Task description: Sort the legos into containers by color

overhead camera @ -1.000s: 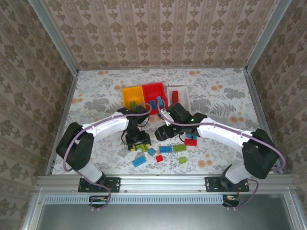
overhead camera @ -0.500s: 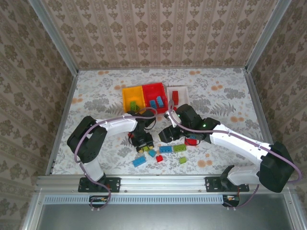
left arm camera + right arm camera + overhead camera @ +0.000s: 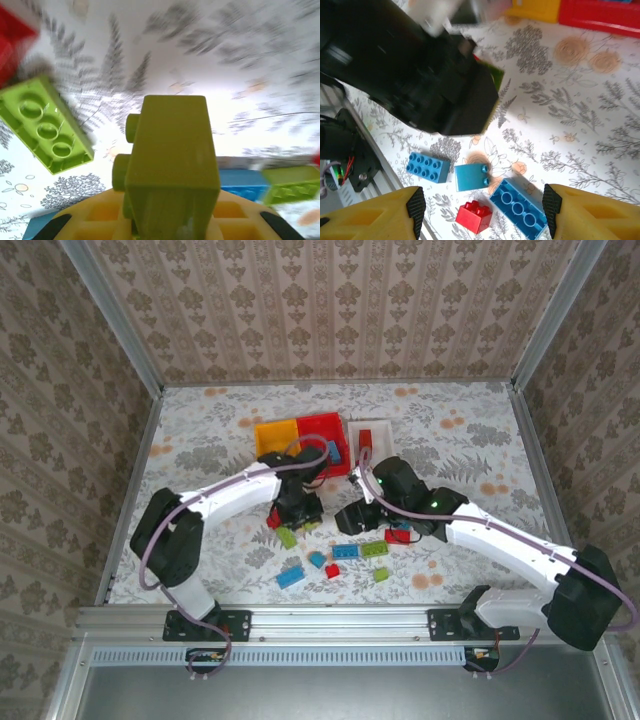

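Your left pincer [image 3: 297,513] is clamped on a lime green brick [image 3: 170,160], which stands upright between the yellow fingers [image 3: 95,220]. To its left, the arm runs over the floral tabletop [image 3: 200,450] toward the left side rail [image 3: 132,490]. On its far side the yellow-orange bin [image 3: 272,437], red bin [image 3: 318,428] and white bin [image 3: 383,445] stand in a row, close to the wrist. A second lime brick [image 3: 287,536] lies just on its near side. A red piece [image 3: 272,520] sits just to the left, partly under the arm. The left wrist view is smeared by motion, and the red shape at its upper left corner cannot be made out.

Your right pincer [image 3: 484,204] hangs with its fingers spread wide and nothing between them. Below it lie a studded blue brick [image 3: 426,166] by the left finger, a teal brick [image 3: 471,177], a small red brick [image 3: 476,216] and a long blue brick [image 3: 522,206] by the right finger. The left arm's black bulk [image 3: 410,75] crowds its left side and hides the table there. From overhead you can see a blue brick in the red bin and a red one in the white bin. You can also see the right arm between this pincer and the right side rail [image 3: 548,490].
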Controlling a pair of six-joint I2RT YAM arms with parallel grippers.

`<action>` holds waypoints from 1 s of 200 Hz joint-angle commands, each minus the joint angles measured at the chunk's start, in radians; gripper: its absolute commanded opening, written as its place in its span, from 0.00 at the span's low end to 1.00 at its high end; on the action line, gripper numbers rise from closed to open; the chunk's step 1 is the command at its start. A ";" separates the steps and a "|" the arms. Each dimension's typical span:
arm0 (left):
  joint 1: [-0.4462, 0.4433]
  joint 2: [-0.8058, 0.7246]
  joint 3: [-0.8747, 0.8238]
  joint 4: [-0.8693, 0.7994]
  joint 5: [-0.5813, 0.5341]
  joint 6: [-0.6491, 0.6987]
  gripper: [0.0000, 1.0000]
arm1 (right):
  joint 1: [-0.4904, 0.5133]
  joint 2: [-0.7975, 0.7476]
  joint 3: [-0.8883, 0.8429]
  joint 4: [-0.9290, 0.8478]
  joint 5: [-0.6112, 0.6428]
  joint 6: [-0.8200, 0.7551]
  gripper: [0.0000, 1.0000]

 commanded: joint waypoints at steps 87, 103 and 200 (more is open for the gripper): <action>0.399 0.364 0.598 -0.129 -0.005 0.418 0.14 | -0.095 0.107 0.164 0.061 0.022 0.053 0.67; 0.416 0.446 0.669 -0.139 0.009 0.426 0.14 | -0.096 0.120 0.177 0.058 0.022 0.054 0.67; 0.428 0.572 0.706 -0.153 0.010 0.431 0.35 | -0.110 0.167 0.189 0.064 0.028 0.079 0.67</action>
